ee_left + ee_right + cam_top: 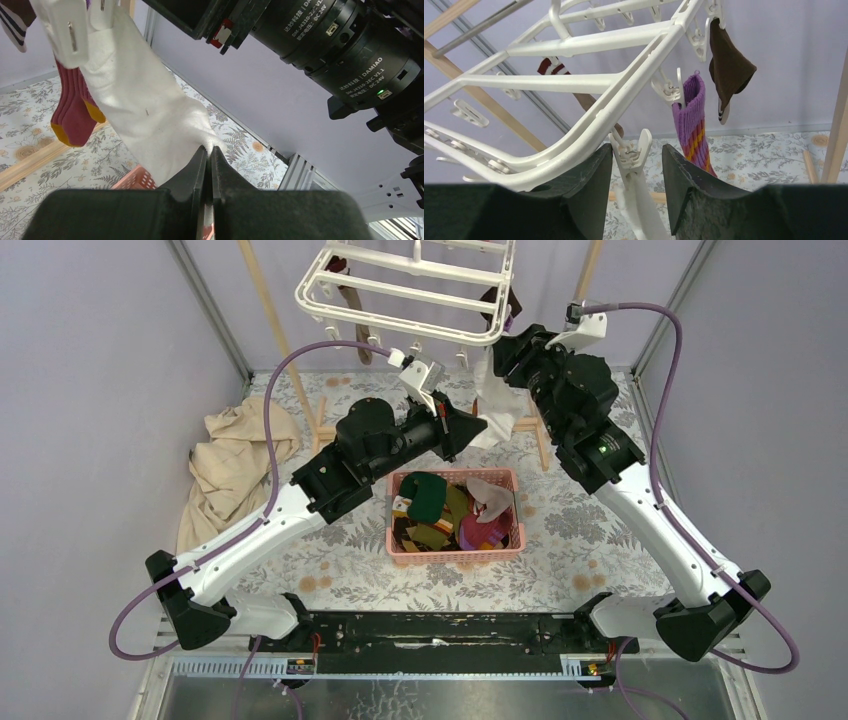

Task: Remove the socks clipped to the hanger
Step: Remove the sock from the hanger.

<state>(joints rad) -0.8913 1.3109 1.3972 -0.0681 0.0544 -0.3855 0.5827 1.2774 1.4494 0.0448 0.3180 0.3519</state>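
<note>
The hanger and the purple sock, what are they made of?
The hanger looks like glossy white plastic: smooth moulded bars with a slight shine. The purple sock looks like knitted yarn, ribbed at the cuff; which fibre, I cannot tell.

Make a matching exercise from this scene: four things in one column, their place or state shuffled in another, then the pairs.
1 white sock
2 purple sock
3 pink basket
4 white clip

A holds loose socks
B pinched in the shut left tool
C hangs clipped beside the brown sock
D straddled by the open right tool

Pairs: 1-B, 2-C, 3-A, 4-D
</note>
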